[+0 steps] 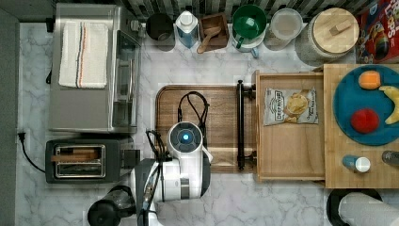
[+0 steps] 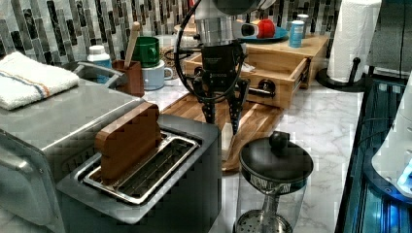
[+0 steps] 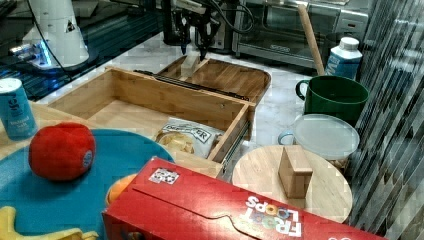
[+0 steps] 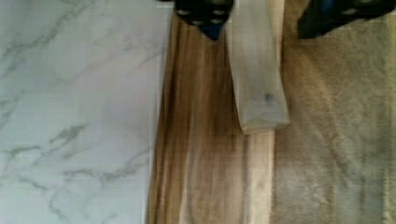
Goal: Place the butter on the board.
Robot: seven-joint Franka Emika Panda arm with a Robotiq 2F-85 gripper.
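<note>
**Butter down on the board, jaws spread above it**

From where I stand, the butter (image 4: 259, 70), a pale stick, lies flat on the board (image 1: 221, 108), close to the board's edge at about 6 o'clock in the top view, where the arm's white body hangs over it. It looks set there on purpose: the task wants it on the wood, and my guess is the placing is as good as done. In the right view the butter (image 3: 190, 64) sits just under the gripper (image 3: 192, 47).

The gripper (image 2: 221, 114) hovers above the board with its jaws spread wide, one finger to each side of the stick and gripping nothing. In the wrist view the dark fingertips (image 4: 205, 14) stand apart from the butter, which fits a release rather than a grasp.

At 3 o'clock of the board in the top view, a wooden drawer (image 1: 289, 155) stands pulled open, holding a chip bag (image 1: 290, 107) marked "Deep River". A red cereal box (image 3: 240, 210) in the right view reads "Froot Loops". Small lettering on the blue can (image 3: 15, 107) I cannot read.
</note>
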